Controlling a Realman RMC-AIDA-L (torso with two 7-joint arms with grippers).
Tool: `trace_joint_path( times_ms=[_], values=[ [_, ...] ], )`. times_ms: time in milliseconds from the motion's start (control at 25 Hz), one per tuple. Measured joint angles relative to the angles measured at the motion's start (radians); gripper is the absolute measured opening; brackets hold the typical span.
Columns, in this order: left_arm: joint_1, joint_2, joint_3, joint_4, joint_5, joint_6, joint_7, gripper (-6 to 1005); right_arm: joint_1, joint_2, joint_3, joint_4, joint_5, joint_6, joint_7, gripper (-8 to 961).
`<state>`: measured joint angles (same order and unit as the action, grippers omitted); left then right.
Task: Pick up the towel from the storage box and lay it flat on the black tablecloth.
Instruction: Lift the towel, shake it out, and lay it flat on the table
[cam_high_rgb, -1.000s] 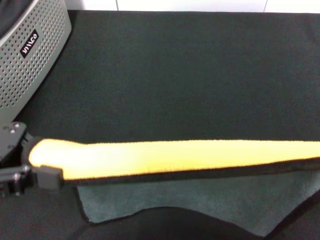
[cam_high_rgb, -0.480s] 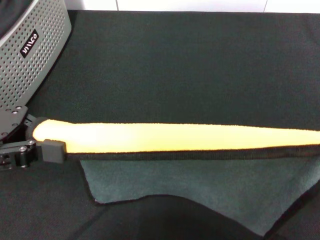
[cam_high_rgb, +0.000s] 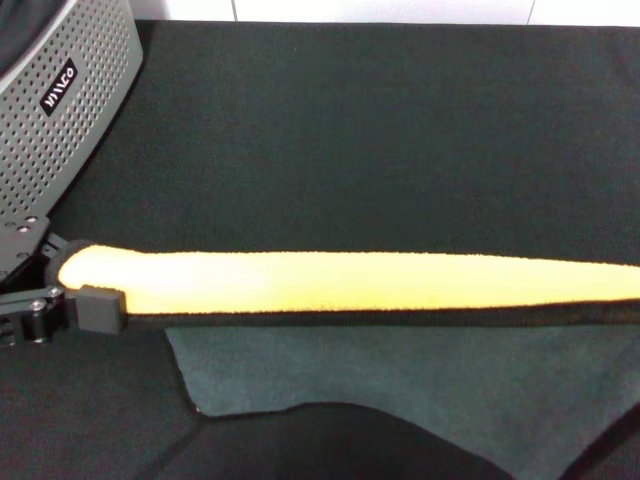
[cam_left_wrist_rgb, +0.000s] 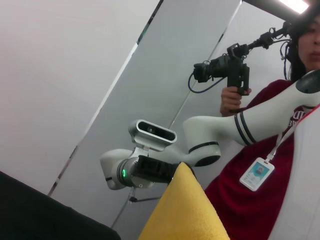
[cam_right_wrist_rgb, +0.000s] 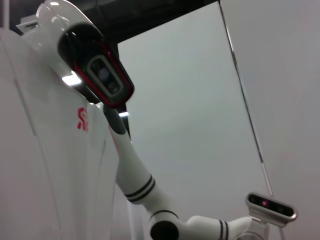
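- Currently stretched taut across the near part of the black tablecloth (cam_high_rgb: 380, 140), the towel (cam_high_rgb: 350, 285), yellow face up along the raised fold, grey-green face hanging below toward the robot.
- Clamped shut on the towel's left corner, the left claw (cam_high_rgb: 85, 305), well above the cloth and just in front of the storage box (cam_high_rgb: 60, 110).
- Out past the right edge of the head view, the towel's other end; probably held by the right claw (cam_left_wrist_rgb: 172, 172), seen in the left wrist view behind the yellow peak, though open or closed cannot be told.
- Already out of the box, so only the laying flat left, by judgement.
- Risk one: lowering with the fold still doubled over, leaving a creased, two-layer strip instead of one flat sheet.
- Risk two: uneven release, one corner dropped first, letting the soft cloth swing and bunch toward the held side.
- Risk three: dragging on the fuzzy cloth, which could catch the hanging grey-green edge and roll it under.
- Risk four: drifting left and draping the corner against the box wall.
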<state>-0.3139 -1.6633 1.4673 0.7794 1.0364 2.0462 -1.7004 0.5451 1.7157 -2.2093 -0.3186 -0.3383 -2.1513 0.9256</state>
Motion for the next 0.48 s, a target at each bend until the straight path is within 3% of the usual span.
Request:
trace_joint_path(
  times_ms=[160, 480],
  values=[
    [0.014, 0.004, 0.002, 0.031, -0.002, 0.002, -0.002, 31, -0.008, -0.013, 0.001, -0.034, -0.005, 0.0, 0.007, 14],
    [0.039, 0.011, 0.005, 0.079, -0.004, 0.003, -0.015, 31, -0.024, -0.019, 0.011, -0.072, -0.029, -0.001, 0.007, 15]
  ],
)
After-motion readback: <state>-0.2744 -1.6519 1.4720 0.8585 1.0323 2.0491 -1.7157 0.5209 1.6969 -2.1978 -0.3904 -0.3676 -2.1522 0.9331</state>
